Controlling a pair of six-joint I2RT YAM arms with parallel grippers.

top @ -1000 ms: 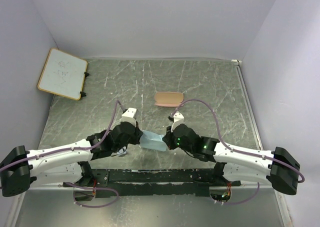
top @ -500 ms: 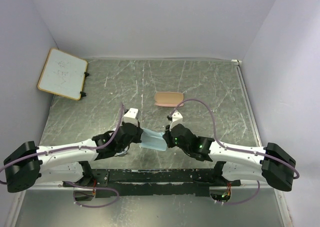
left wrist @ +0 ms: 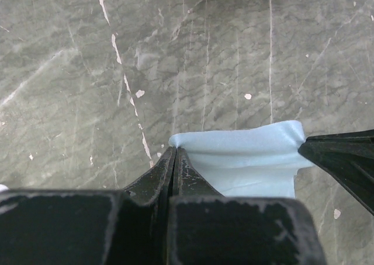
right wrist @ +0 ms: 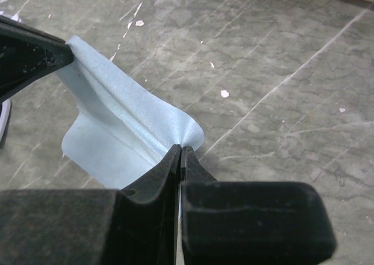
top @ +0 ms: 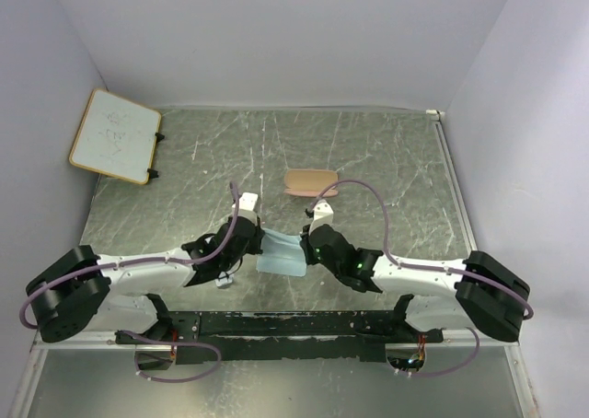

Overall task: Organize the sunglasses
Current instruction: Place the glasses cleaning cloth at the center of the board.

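A light blue-grey cloth (top: 282, 253) hangs stretched between my two grippers, just above the table. My left gripper (top: 261, 244) is shut on its left corner, with the jaws pinched together in the left wrist view (left wrist: 174, 150). My right gripper (top: 305, 249) is shut on its right corner (right wrist: 181, 147). The cloth sags and folds between them (left wrist: 251, 160) (right wrist: 117, 125). The white-framed sunglasses (top: 223, 281) lie partly hidden under my left arm; a looped white edge shows in the right wrist view (right wrist: 3, 120). The tan-pink case (top: 310, 181) lies open farther back.
A small whiteboard (top: 114, 134) leans at the far left corner. The table is grey marbled stone (top: 386, 160) with pale walls on three sides. A black rail (top: 276, 324) runs along the near edge between the arm bases.
Both grippers have moved away from the bases toward the case, carrying the cloth with them. The cloth stays pinched at both corners.
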